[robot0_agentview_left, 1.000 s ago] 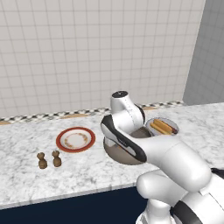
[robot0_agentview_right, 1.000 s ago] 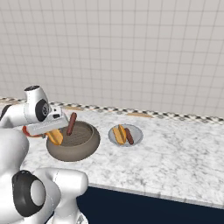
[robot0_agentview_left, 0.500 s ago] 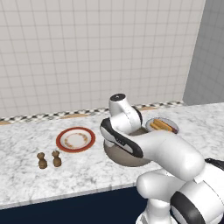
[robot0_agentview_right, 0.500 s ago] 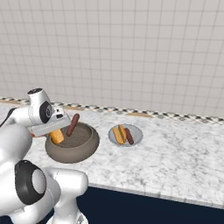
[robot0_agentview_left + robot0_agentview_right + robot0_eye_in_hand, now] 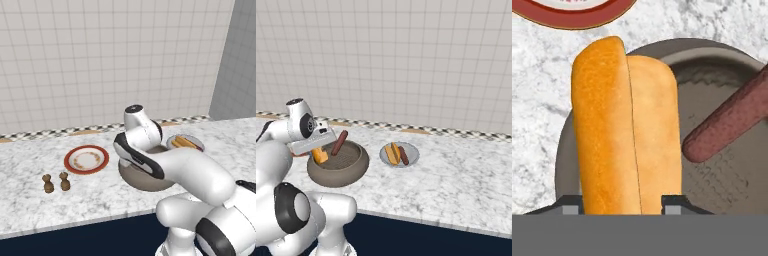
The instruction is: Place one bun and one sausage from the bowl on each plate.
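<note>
The pincer (image 5: 624,202), clamped on the bun (image 5: 626,130) above the bowl (image 5: 338,165), may drop it before the red-rimmed plate (image 5: 86,159) if that end grip slips

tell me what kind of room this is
Most likely a kitchen: a marble-look counter runs along a tiled wall, with a bowl and plates of buns and sausages and two small shakers set out on it.
</note>
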